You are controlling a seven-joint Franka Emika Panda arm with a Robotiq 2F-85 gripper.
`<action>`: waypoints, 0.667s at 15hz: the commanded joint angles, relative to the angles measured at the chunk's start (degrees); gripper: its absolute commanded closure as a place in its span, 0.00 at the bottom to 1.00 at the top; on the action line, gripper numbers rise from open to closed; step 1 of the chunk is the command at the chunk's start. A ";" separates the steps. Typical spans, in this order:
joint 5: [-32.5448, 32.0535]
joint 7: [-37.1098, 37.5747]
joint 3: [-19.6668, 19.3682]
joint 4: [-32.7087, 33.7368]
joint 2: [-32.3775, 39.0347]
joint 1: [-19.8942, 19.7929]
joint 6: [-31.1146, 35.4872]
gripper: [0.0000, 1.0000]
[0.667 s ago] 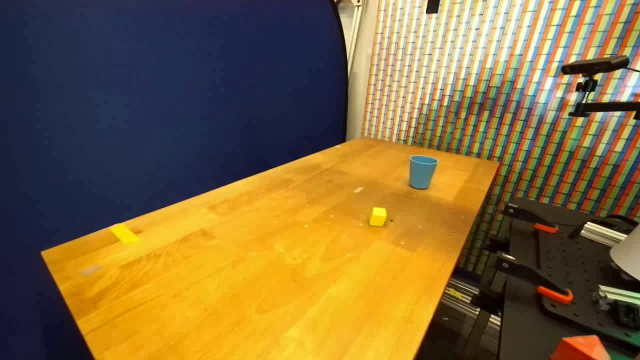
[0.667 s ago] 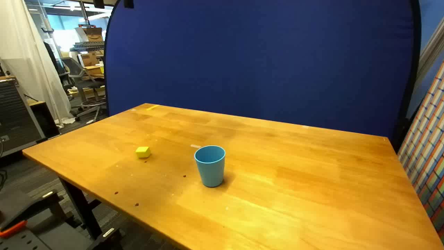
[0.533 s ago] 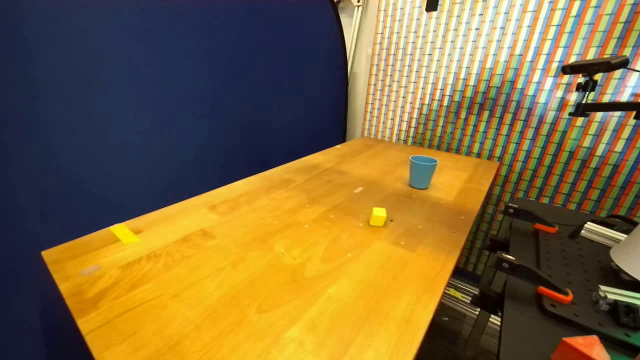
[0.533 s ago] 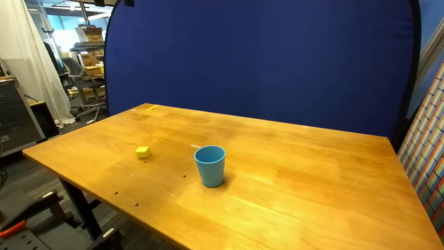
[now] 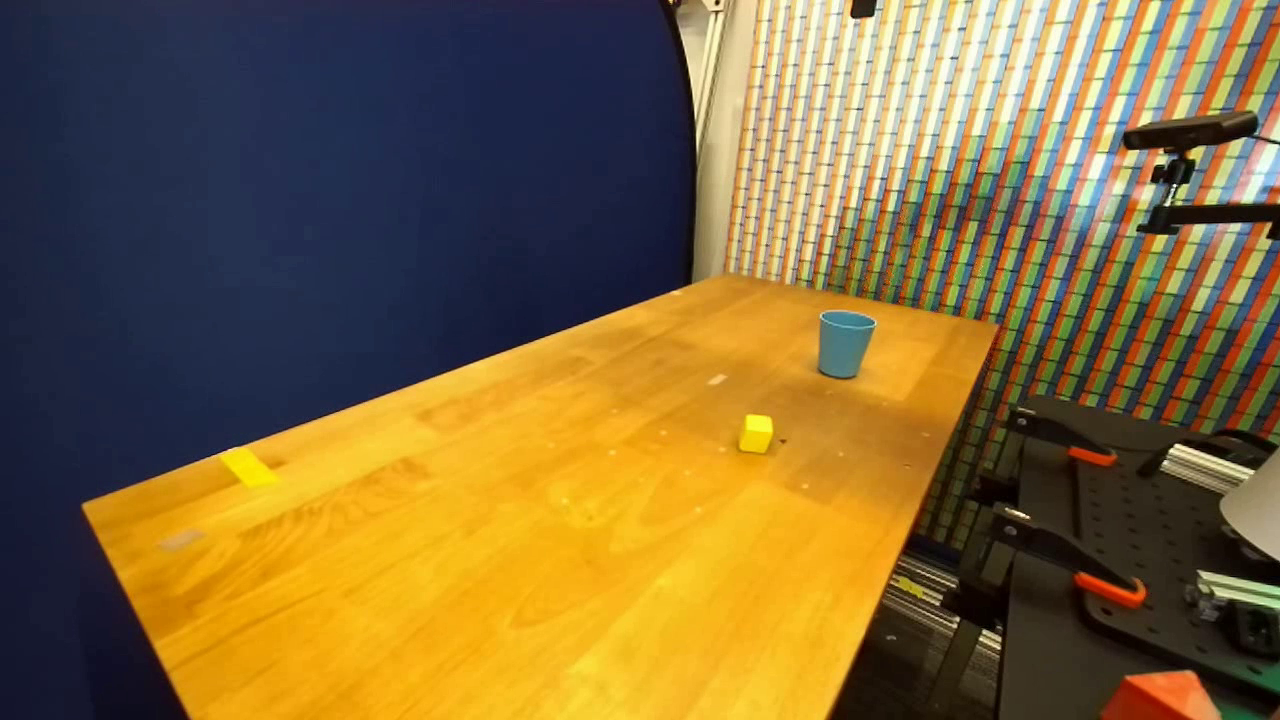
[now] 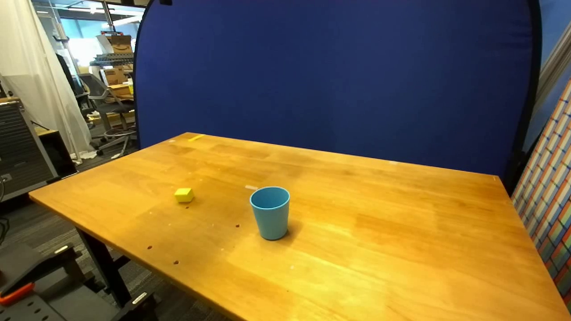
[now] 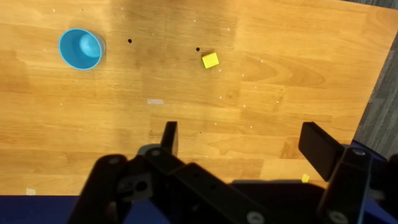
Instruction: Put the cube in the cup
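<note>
The yellow cube (image 5: pixel 756 434) rests on the wooden table; it also shows in an exterior view (image 6: pixel 184 195) and in the wrist view (image 7: pixel 210 60). The light-blue cup (image 5: pixel 846 344) stands upright on the table, apart from the cube; it shows too in an exterior view (image 6: pixel 271 214) and in the wrist view (image 7: pixel 82 49), where its visible inside is bare. My gripper (image 7: pixel 239 133) is open, with nothing between its fingers, high above the table. In an exterior view only dark fingertips (image 6: pixel 146 2) peek in at the top edge; the rest is out of view.
The wooden table (image 5: pixel 480 520) bears a flat yellow tape strip (image 5: pixel 249 467) near a far corner. A blue backdrop (image 6: pixel 330 80) stands behind it. A black mount plate with orange-handled clamps (image 5: pixel 1110 590) and a camera on an arm (image 5: pixel 1190 130) are beside the table.
The dark fingertips at the top edge of the exterior views have risen slightly. The cube and the cup have not moved.
</note>
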 commanded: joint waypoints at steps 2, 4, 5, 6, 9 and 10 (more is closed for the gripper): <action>0.14 -1.00 0.20 0.65 1.31 -0.21 0.17 0.00; 1.35 -2.01 0.47 3.34 6.97 0.56 0.68 0.00; 1.92 -2.63 0.72 4.05 9.16 0.89 1.17 0.00; 2.49 -2.76 1.17 4.44 11.66 1.21 2.34 0.00; 3.45 -1.47 3.27 5.52 19.37 2.28 4.45 0.00; 3.31 0.00 4.21 5.51 21.79 2.64 5.33 0.00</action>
